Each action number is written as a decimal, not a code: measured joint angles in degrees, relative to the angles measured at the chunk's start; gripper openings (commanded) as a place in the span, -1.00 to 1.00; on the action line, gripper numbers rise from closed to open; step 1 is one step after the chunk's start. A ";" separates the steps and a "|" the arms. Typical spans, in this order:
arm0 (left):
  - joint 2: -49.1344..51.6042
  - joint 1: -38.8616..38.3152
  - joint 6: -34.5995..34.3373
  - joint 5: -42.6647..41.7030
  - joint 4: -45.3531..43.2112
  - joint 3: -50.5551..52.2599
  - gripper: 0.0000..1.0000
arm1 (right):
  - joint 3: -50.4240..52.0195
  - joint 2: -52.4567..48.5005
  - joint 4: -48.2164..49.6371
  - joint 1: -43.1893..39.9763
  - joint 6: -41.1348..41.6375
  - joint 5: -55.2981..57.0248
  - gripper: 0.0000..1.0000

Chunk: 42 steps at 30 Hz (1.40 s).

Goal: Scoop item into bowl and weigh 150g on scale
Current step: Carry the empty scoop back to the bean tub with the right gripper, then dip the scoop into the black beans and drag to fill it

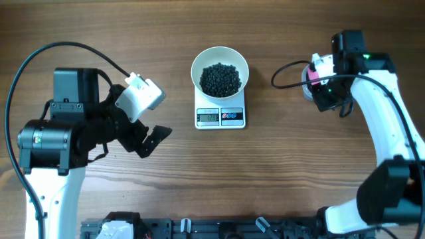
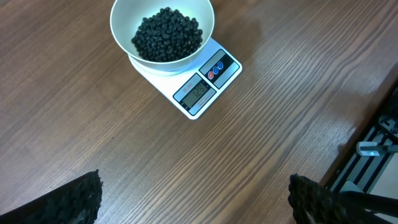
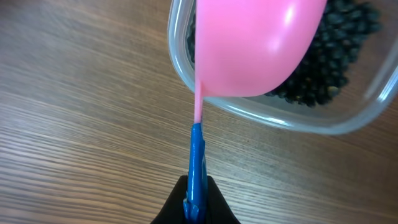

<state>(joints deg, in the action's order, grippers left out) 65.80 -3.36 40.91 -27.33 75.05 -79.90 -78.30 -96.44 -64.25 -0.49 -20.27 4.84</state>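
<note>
The white bowl [image 1: 198, 63] stands on the white scale [image 1: 232, 117], and a heap of black beads [image 1: 220, 78] lies in it. The left wrist view shows the same bowl [image 2: 119, 32], beads [image 2: 166, 34] and scale [image 2: 227, 73] with its display lit. My left gripper [image 1: 154, 141] hovers over bare table to the left of the scale, jaws wide open [image 2: 196, 202] and empty. My right gripper [image 3: 196, 199] is shut on the blue handle [image 3: 197, 155] of a pink scoop [image 3: 255, 43]. The scoop hangs over a clear tub [image 3: 280, 118] of more black beads [image 3: 339, 53].
In the overhead view the right arm [image 1: 378, 86] covers most of the tub at the right. A black rail [image 1: 219, 229] with fittings runs along the table's front edge. A black cable [image 1: 289, 66] loops near the right gripper.
</note>
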 measured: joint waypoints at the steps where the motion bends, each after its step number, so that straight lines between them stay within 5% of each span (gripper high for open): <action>1: 0.00 0.00 0.00 0.00 -0.02 0.00 1.00 | 0.11 -0.70 0.07 -0.02 -0.98 0.44 -0.91; 26: 0.00 0.00 0.00 0.00 -0.02 0.00 1.00 | 0.22 -8.70 6.43 -0.85 -21.86 14.58 -0.92; 42: 0.00 0.00 0.00 0.00 -0.02 0.00 1.00 | -0.81 -8.72 3.43 -1.49 -16.55 4.74 -0.91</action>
<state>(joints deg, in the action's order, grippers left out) 65.80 -3.36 40.91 -27.33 75.02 -79.90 -79.11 -105.16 -60.82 -1.98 -36.82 9.58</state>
